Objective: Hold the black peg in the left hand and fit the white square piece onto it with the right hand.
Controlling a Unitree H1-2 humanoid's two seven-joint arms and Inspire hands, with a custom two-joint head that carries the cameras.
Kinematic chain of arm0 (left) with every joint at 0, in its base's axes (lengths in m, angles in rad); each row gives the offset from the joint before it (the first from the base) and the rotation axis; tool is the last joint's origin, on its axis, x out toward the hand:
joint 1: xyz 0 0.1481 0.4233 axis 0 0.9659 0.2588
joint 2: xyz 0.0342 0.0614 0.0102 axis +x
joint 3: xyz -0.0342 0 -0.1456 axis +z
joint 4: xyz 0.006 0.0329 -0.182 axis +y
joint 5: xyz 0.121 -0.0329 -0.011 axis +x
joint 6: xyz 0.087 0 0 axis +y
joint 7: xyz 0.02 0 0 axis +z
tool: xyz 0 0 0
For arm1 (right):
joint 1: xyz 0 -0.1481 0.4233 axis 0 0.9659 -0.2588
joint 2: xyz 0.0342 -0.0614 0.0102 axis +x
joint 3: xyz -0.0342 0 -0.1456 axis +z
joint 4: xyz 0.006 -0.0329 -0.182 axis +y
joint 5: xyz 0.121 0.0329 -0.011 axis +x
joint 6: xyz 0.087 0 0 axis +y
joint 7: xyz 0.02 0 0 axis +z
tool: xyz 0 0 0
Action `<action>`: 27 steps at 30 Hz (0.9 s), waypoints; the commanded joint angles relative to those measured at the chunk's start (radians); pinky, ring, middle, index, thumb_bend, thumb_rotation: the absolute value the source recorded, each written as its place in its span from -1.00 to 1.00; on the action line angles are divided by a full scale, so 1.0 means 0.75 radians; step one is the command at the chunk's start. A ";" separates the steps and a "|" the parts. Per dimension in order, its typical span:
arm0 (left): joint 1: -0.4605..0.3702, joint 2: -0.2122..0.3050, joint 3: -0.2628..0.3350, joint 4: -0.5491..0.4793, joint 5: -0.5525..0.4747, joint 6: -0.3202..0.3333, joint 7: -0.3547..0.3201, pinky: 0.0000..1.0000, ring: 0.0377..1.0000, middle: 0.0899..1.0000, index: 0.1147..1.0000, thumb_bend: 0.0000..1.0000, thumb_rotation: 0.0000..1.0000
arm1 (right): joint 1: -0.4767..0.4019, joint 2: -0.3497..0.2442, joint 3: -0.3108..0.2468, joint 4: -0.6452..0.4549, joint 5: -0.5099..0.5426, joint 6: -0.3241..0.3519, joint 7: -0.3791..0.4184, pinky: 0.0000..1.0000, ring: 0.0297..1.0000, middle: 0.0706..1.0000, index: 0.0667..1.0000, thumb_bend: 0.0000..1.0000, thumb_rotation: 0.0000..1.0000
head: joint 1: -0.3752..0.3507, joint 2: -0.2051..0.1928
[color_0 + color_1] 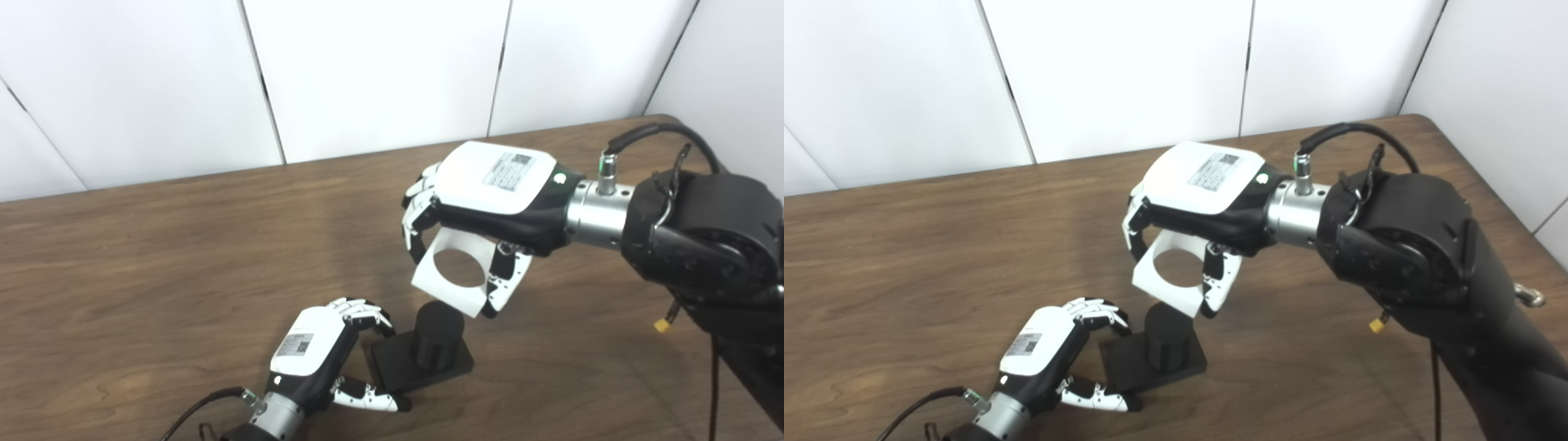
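While the left hand point(318, 355) grips the black peg's point(438, 334) base, the right hand point(484, 202) holds the white square point(456, 269) just above, needing its hole lowered over the peg.

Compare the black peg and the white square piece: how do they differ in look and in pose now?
The black peg is a dark, solid cylinder on a flat base; the white square piece is a thin plate with a round hole. The black peg stands upright on the table, its base between the fingers of the left hand; the white square piece hangs tilted in the air above it, in the right hand. Each is held by one hand.
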 commanded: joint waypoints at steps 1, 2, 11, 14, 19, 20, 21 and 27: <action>0.002 -0.003 -0.028 0.043 0.000 0.036 -0.075 0.71 0.64 0.48 -0.16 0.03 -0.92 | -0.048 -0.004 0.001 -0.008 -0.024 -0.009 0.020 0.72 0.67 0.43 -0.11 0.05 -0.75 | 0.005 0.005; 0.002 -0.005 -0.029 0.042 0.000 0.037 -0.076 0.71 0.64 0.48 -0.16 0.03 -0.92 | -0.046 -0.004 0.010 -0.003 -0.026 -0.010 0.026 0.71 0.67 0.43 -0.11 0.04 -0.75 | 0.009 0.010; 0.003 -0.019 -0.034 0.026 -0.010 0.059 -0.092 0.68 0.63 0.48 -0.16 0.03 -0.91 | 0.014 -0.013 0.064 0.075 -0.022 -0.066 -0.004 0.66 0.68 0.43 -0.11 0.05 -0.74 | 0.013 0.025; 0.001 -0.019 -0.035 0.027 -0.012 0.061 -0.090 0.67 0.64 0.48 -0.16 0.03 -0.91 | 0.037 -0.020 0.070 0.104 -0.031 -0.097 -0.020 0.65 0.68 0.42 -0.11 0.05 -0.74 | 0.013 0.025; -0.004 -0.019 -0.039 0.021 -0.012 0.076 -0.104 0.67 0.64 0.48 -0.16 0.03 -0.91 | 0.079 -0.020 0.050 0.118 -0.038 -0.110 -0.039 0.66 0.69 0.44 -0.11 0.05 -0.74 | 0.006 0.028; -0.005 -0.020 -0.039 0.022 -0.014 0.078 -0.104 0.67 0.64 0.48 -0.16 0.03 -0.91 | 0.084 -0.019 0.049 0.119 -0.040 -0.112 -0.041 0.67 0.69 0.44 -0.11 0.04 -0.74 | 0.009 0.029; -0.005 -0.022 -0.038 0.022 -0.017 0.079 -0.104 0.66 0.64 0.48 -0.16 0.03 -0.91 | 0.092 -0.017 0.048 0.123 -0.042 -0.120 -0.046 0.67 0.69 0.44 -0.11 0.04 -0.74 | 0.009 0.030; -0.008 -0.026 -0.040 0.022 -0.020 0.080 -0.101 0.67 0.64 0.48 -0.16 0.03 -0.91 | 0.114 -0.002 0.049 0.144 -0.053 -0.149 -0.052 0.64 0.69 0.45 -0.11 0.04 -0.74 | 0.010 0.034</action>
